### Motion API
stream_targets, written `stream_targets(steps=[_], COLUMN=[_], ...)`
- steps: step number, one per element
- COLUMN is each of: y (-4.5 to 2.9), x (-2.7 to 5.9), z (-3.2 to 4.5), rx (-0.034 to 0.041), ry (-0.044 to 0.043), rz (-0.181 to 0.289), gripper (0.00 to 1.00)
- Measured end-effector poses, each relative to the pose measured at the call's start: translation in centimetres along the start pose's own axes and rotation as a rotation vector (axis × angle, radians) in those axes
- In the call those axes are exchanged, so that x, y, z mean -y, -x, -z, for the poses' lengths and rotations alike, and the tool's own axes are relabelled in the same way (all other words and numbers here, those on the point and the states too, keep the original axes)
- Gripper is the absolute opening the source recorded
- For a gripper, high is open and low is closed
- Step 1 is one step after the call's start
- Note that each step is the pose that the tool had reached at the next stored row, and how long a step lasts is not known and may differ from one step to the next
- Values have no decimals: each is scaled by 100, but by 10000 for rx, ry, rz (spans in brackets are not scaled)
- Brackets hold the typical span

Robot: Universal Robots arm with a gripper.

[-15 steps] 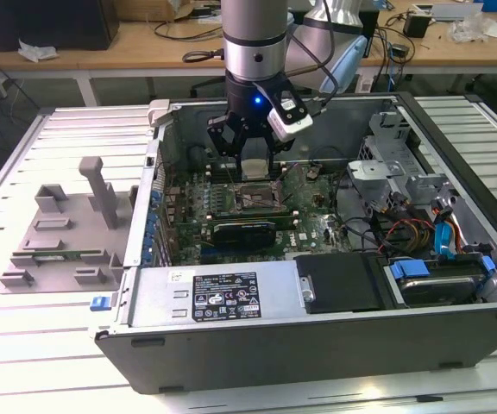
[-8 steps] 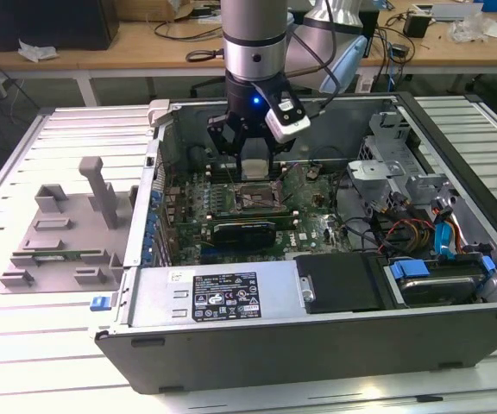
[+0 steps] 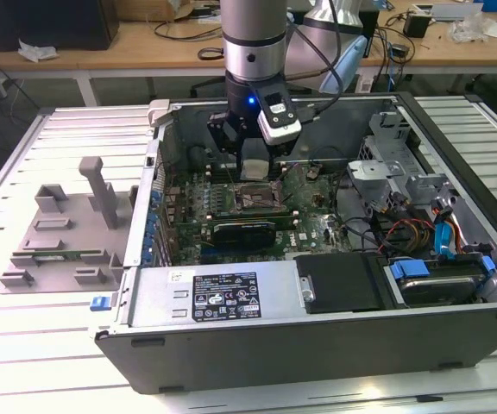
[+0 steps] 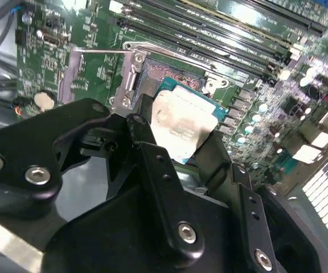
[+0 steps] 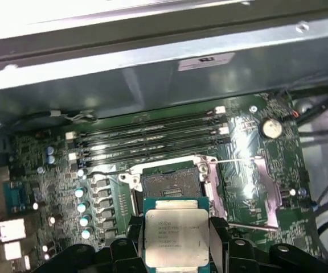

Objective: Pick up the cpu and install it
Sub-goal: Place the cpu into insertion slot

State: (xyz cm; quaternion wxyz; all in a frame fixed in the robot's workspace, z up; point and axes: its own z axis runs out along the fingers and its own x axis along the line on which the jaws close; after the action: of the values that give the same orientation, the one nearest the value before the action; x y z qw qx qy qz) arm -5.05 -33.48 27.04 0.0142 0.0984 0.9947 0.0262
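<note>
We see an empty metal-framed socket (image 5: pixel 171 183) on the green motherboard (image 5: pixel 249 176), long memory slots (image 5: pixel 147 137) beside it. The vertical arm's gripper (image 3: pixel 255 172) hangs just above, black fingers (image 5: pixel 218 239) clamped on the shiny silver square cpu (image 5: pixel 175 234).

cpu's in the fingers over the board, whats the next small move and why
Probably a slow, short descent toward the socket. The gripper has the cpu clamped by two opposite edges between its fingers, hanging above the motherboard; the socket sits open and empty, and in the second wrist view the cpu overlaps it without being seated.
</note>
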Motion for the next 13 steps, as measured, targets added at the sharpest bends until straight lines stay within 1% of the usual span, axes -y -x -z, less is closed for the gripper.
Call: stream_targets(steps=[1,2,4,10,13], y=[0,0,0,0,0], x=[0,0,0,0,0], z=[0,-1,-1,-1,-1], rx=[12,32,63,121,171], ry=[-4,-13,-26,-51,-72], rz=[-211,-584,-1132,-2191,-3107], gripper=[54,54,54,54,54])
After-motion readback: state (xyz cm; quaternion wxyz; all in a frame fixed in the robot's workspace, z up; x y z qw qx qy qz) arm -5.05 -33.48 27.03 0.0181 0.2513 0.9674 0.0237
